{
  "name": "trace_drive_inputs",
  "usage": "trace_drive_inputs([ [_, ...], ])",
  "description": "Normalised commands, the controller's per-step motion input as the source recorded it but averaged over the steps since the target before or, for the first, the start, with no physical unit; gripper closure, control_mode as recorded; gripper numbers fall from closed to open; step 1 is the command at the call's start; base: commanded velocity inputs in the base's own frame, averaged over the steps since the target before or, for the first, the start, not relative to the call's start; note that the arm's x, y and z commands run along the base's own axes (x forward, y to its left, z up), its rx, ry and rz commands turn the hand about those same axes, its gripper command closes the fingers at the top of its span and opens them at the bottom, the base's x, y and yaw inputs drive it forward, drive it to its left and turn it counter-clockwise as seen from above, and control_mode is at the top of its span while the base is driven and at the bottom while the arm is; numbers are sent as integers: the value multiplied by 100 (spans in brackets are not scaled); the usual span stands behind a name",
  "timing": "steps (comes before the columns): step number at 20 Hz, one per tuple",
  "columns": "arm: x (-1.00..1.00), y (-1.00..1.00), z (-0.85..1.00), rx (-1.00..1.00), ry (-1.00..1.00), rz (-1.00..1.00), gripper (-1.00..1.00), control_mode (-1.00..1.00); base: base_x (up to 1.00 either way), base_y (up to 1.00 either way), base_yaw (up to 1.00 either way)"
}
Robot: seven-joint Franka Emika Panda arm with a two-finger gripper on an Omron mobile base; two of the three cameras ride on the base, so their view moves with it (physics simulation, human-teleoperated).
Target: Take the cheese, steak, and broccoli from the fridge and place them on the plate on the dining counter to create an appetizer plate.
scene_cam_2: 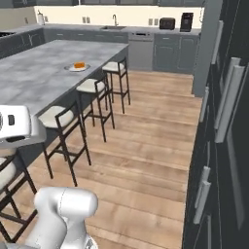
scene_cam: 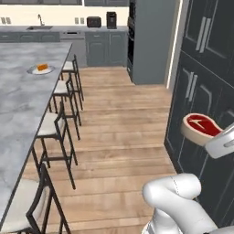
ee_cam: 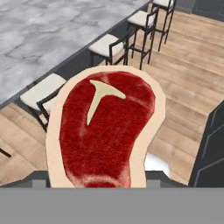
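The steak (ee_cam: 103,131), a raw red slab with a pale fat rim and a white bone mark, hangs above the wooden floor with my gripper (ee_cam: 98,180) shut on its lower edge. From the left base view the steak (scene_cam: 201,126) is at the right, in front of the dark cabinets, and my gripper (scene_cam: 208,137) grips it there. The plate (scene_cam: 33,71) sits on the dining counter (scene_cam: 23,105) with the orange cheese (scene_cam: 42,67) on it. The right base view has the same plate (scene_cam_2: 70,68) and cheese (scene_cam_2: 79,64) on the dining counter (scene_cam_2: 39,78). The broccoli and the fridge are out of view.
Several bar stools (scene_cam: 55,123) line the counter's near side over the wooden floor (scene_cam: 123,132). Tall dark cabinets (scene_cam: 205,68) stand close on the right. A wall counter with sink (scene_cam: 39,28) and small appliances (scene_cam: 93,21) runs along the back.
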Motion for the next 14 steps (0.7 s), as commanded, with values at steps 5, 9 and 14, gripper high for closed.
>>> trace_drive_inputs([
  [5,0,0,0,0,0,0,100,100,100,12,-5],
  [9,0,0,0,0,0,0,100,100,100,7,-4],
  [14,0,0,0,0,0,0,100,100,100,2,1],
])
